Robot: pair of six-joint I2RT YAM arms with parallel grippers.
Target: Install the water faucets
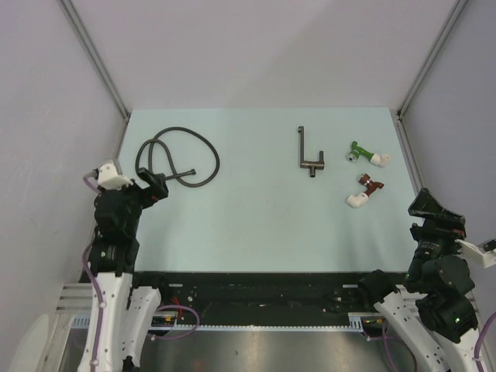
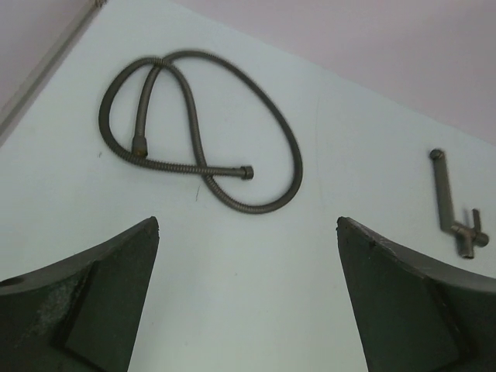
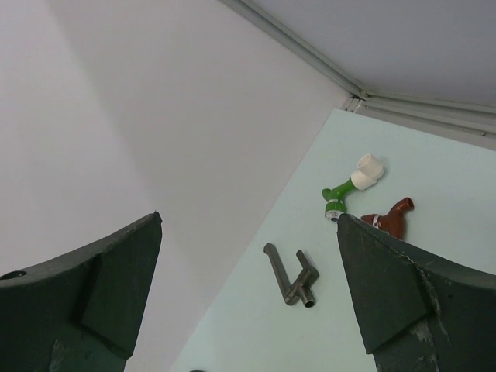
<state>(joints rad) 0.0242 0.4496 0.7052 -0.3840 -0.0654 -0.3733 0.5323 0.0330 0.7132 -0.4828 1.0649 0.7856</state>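
Pale mint table point(image 1: 256, 232) is being enclosed on three sides by plain lilac walls, and every part is being shown lying loose on it. The water faucet point(image 1: 308, 155) is being seen flat on the table, right of centre and toward the far edge. Its long thin arm is pointing away from the robot and its short T-shaped body is lying nearer. It is not being touched by anything. The green fitting point(image 1: 364, 153) and the dark-red fitting point(image 1: 366, 191), each with a white end, are being seen near it on its right. The coiled black hose point(image 1: 178, 159) is being seen at the far left, well apart from the faucet.

The left gripper point(image 1: 153, 186) is being held high over the table just beside the near loop of the hose. Its jaws are being kept wide apart and nothing is being carried between them. The right gripper point(image 1: 434, 205) is being held back at the right edge, jaws likewise spread and empty, well apart from the faucet.

The task is being judged as barely started, since no part is being gripped and none is being joined to another. Picking up the faucet and fitting it are being judged as left to do. No mounting point for it is being shown.

No brand, label or legible writing is being made out on any part.
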